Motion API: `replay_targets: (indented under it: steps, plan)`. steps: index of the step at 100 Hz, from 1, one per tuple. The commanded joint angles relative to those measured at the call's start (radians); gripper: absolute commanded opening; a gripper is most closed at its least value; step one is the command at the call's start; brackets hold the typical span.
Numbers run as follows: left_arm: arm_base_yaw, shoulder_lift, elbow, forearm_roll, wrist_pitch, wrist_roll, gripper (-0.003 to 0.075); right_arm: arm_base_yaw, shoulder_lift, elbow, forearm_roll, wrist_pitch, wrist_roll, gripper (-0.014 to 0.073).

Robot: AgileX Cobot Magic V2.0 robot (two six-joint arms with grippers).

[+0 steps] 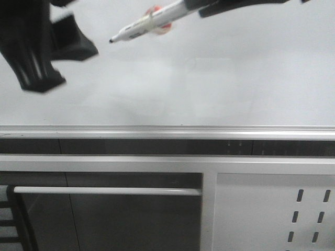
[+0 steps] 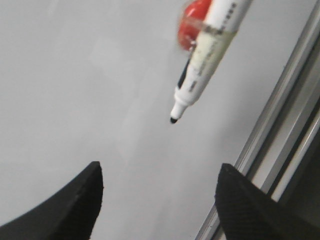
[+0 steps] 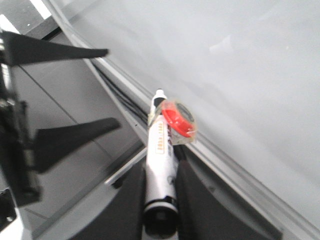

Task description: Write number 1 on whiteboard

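The whiteboard (image 1: 209,89) fills the upper front view, pale and glossy. The number 1 is out of view; the board surface that shows is bare. My right gripper (image 3: 160,166) is shut on a white marker pen (image 1: 149,23), entering from the top right. A red round piece (image 1: 158,26) is taped to the pen. Its uncapped black tip (image 2: 173,120) points left over the board; I cannot tell whether it touches. My left gripper (image 1: 63,65) hangs open and holds nothing at the upper left, close to the tip. Its fingers (image 2: 80,200) frame bare whiteboard (image 2: 75,75).
A silver aluminium rail (image 1: 167,130) bounds the board's near edge. Below it run a dark channel and a grey metal frame with a horizontal bar (image 1: 104,191). A grey perforated panel (image 1: 293,209) sits at the lower right.
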Motion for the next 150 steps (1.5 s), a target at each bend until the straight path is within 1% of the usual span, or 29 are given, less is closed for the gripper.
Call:
replay_targets:
  steps: [1,7,12,19,26,39,45,56,74,124,131,135,145,150]
  plan:
    - [-0.041,-0.095,-0.033,0.001,0.055,-0.101,0.0445,0.002,-0.084,0.021,0.014,-0.056,-0.038,-0.0069]
    - [-0.065,-0.144,-0.033,-0.018,0.079,-0.175,0.0424,0.002,-0.143,0.075,0.014,-0.105,-0.064,-0.0069]
    - [-0.086,-0.178,-0.033,-0.051,0.106,-0.207,0.0396,0.002,-0.191,0.117,0.014,-0.138,-0.088,-0.0069]
    - [-0.108,-0.222,-0.033,-0.111,0.15,-0.23,0.0335,0.002,-0.264,0.178,0.014,-0.183,-0.109,-0.0069]
    - [-0.125,-0.26,-0.033,-0.17,0.166,-0.23,0.0234,0.002,-0.339,0.233,0.014,-0.221,-0.118,-0.0069]
    - [-0.166,-0.32,-0.005,-0.213,0.14,-0.232,-0.002,0.002,-0.468,0.311,0.014,-0.247,-0.12,-0.0069]
    - [-0.196,-0.344,0.015,-0.21,0.122,-0.252,-0.0018,0.002,-0.519,0.334,0.014,-0.247,-0.12,-0.0069]
    - [-0.244,-0.369,0.063,-0.194,0.129,-0.321,-0.0018,0.002,-0.582,0.367,0.014,-0.247,-0.12,-0.007]
    - [-0.296,-0.371,0.096,-0.23,0.125,-0.322,-0.0018,0.002,-0.62,0.396,0.014,-0.243,-0.12,-0.007]
    - [-0.3,-0.373,0.096,-0.228,0.123,-0.322,-0.0018,0.002,-0.62,0.397,0.011,-0.25,-0.129,-0.0071]
    - [-0.266,-0.377,0.096,-0.226,0.114,-0.322,-0.0018,0.002,-0.62,0.397,0.011,-0.25,-0.129,-0.0071]
    - [-0.222,-0.378,0.096,-0.226,0.095,-0.322,-0.0018,0.002,-0.62,0.397,0.011,-0.252,-0.129,-0.0071]
    - [-0.069,-0.406,0.096,-0.226,0.015,-0.322,-0.0018,0.002,-0.62,0.397,0.011,-0.268,-0.129,-0.0071]
    - [0.034,-0.433,0.096,-0.226,-0.037,-0.322,-0.0018,0.002,-0.62,0.397,0.011,-0.268,-0.129,-0.0071]
